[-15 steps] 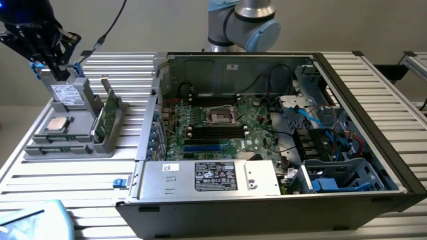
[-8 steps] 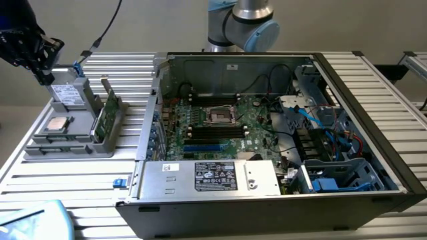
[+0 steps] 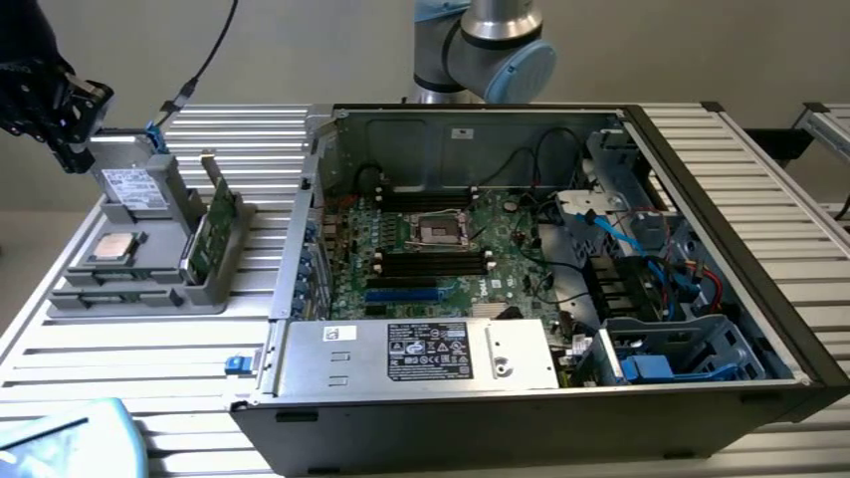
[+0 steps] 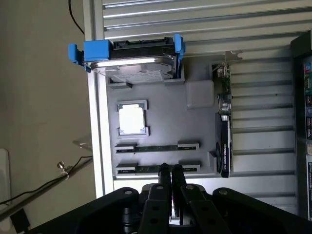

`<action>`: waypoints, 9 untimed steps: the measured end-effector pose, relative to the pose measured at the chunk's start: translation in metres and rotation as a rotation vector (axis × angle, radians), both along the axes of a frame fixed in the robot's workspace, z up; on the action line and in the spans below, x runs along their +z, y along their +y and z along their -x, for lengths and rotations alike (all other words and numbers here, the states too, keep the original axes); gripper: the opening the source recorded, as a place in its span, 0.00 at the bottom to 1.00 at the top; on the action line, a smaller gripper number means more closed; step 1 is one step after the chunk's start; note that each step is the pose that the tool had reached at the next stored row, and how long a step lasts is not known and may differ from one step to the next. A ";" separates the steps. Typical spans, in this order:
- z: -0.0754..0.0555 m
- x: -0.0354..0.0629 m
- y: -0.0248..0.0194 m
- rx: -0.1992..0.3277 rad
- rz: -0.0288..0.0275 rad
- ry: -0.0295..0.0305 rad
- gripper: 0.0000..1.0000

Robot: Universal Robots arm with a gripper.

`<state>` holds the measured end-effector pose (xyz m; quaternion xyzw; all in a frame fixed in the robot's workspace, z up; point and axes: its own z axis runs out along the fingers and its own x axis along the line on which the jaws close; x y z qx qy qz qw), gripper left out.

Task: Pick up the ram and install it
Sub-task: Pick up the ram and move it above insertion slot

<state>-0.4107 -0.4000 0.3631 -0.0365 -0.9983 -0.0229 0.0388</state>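
Your jaws [image 4: 171,168] stand only slightly open, with a narrow slit between the fingers and nothing in it, and they hang clear above the tray [image 4: 195,126], touching no part of it. The ram [image 4: 146,169] is the nearest thing to the fingertips, a thin green strip held between two pale clips in the tray's end slot. Its long axis runs crosswise to your slit. The two fingers sit side by side along the stick's length, so by my judgement the slit cuts across the stick rather than lining up with it. A second ram [image 4: 156,147] lies parallel in the next slot, just beyond the first and not touching it. Further out along the tray you have the CPU [image 4: 131,118] in its square pocket. The drive [image 4: 134,68], with its blue rails, is at the end farthest from the jaws, and the card [image 4: 225,141] stands on edge along one side. The tray sits on the desk [image 3: 159,378] at the exterior view's left, just beside the open case [image 3: 439,134]. Inside the case the black slots [image 3: 425,262] lie flat on the board, well apart from the ram. They look bare, though you cannot be sure from here; neither stick has left the tray, so the pick is not yet made
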 end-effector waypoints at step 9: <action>0.000 0.0000 0.0000 0.000 0.0000 0.0000 0.16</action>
